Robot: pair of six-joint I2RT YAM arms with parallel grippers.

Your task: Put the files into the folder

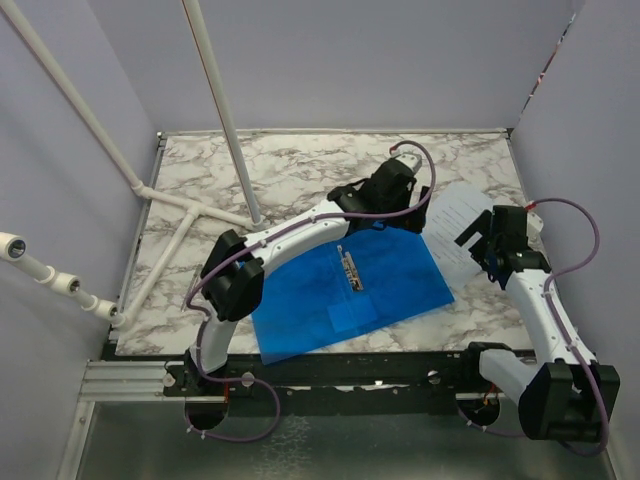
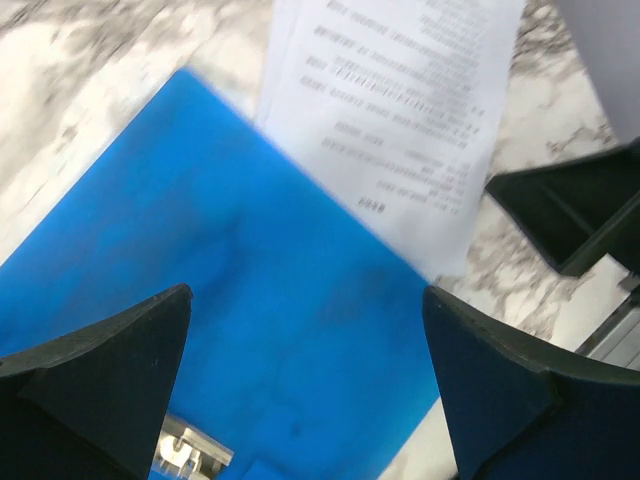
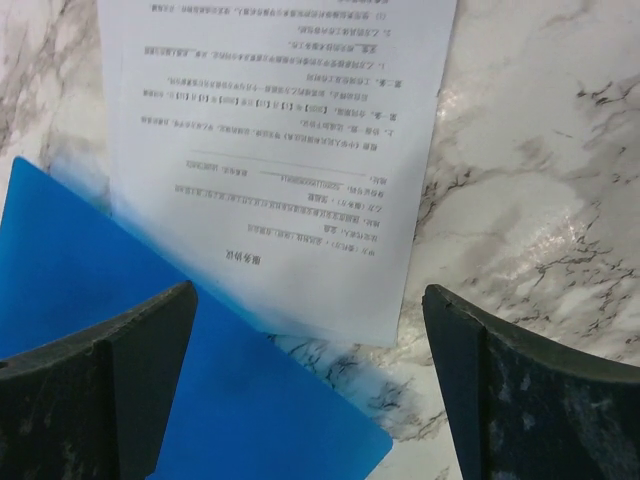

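The blue folder [image 1: 350, 290] lies open and flat on the marble table, its metal clip [image 1: 350, 270] in the middle. The files [image 1: 455, 215], white printed sheets, lie flat at the folder's far right corner, one edge overlapping it. My left gripper [image 1: 385, 215] is open and empty above the folder's far right part; its wrist view shows the folder [image 2: 250, 300], the clip [image 2: 190, 450] and the files [image 2: 400, 100] between its fingers [image 2: 305, 400]. My right gripper [image 1: 478, 245] is open and empty [image 3: 310, 390] above the files' near corner [image 3: 280, 150] and the folder's corner [image 3: 100, 330].
A white pipe frame [image 1: 170, 215] lies on the table's left part, with an upright pole [image 1: 225, 110] at the back middle. Lilac walls close in the table on three sides. A metal rail [image 1: 330, 370] runs along the near edge.
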